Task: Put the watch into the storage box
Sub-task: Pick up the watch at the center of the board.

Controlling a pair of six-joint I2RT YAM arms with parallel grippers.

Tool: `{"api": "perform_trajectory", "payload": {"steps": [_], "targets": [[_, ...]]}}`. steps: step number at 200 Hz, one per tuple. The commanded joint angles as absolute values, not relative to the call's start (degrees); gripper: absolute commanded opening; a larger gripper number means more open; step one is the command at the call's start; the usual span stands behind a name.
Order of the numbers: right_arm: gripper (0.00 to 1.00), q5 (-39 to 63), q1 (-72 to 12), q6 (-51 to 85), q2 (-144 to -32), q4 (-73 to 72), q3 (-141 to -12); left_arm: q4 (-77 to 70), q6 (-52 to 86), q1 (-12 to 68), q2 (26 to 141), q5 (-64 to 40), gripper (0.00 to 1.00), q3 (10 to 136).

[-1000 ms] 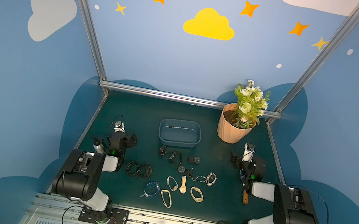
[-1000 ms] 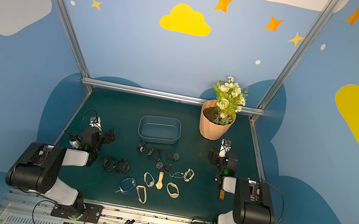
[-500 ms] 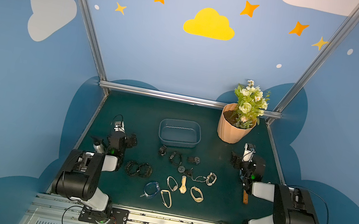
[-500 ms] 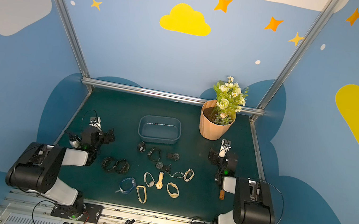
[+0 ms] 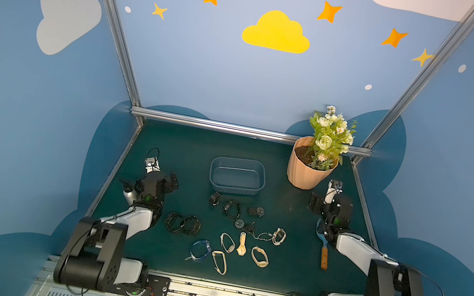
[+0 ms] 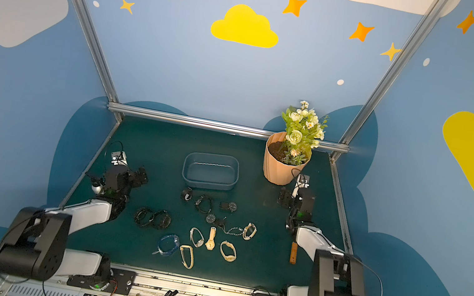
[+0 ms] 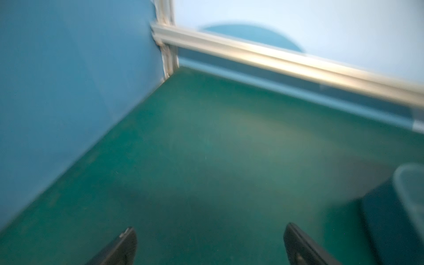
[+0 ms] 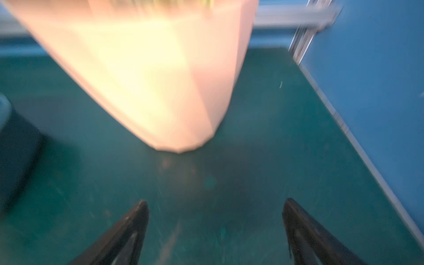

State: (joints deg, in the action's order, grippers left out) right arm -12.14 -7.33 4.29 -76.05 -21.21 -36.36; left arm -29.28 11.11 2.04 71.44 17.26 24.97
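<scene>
both top views showed both arms moving over the last second, while the watches (image 5: 241,244) lay untouched on the surface (image 5: 179,151) near the empty storage box (image 5: 240,160). left hand (image 7: 208,231) and right hand (image 8: 215,204) gaped wide, holding nothing, so no pick had begun.

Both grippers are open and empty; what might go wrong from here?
The two black bands lie touching, so one grab may lift both. The flowerpot stands just ahead of the right gripper; a swing toward the storage box might knock it.
</scene>
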Motion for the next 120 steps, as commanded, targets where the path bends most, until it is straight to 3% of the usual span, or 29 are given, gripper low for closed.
{"api": "perform_trajectory", "payload": {"steps": [1,28,70,97,120], "targets": [[0.92,-21.20,-9.72,19.12,-69.23,-8.26,-40.02,-16.82,25.31,2.56,62.70,20.62,1.00,26.41],[0.92,-10.27,-6.29,25.99,-66.00,-6.39,-35.34,-11.39,40.67,1.55,53.51,17.99,1.00,24.74],[0.88,-4.75,-8.16,28.86,-63.67,16.15,-41.16,1.22,41.16,0.31,43.07,13.73,1.00,25.42],[0.79,-6.24,-12.75,29.53,-62.03,29.78,-43.04,3.30,42.07,0.27,39.76,8.87,1.00,24.90],[0.65,-5.75,-17.08,31.72,-60.88,35.66,-42.03,7.03,42.74,0.37,39.56,5.30,0.99,26.23]]}}
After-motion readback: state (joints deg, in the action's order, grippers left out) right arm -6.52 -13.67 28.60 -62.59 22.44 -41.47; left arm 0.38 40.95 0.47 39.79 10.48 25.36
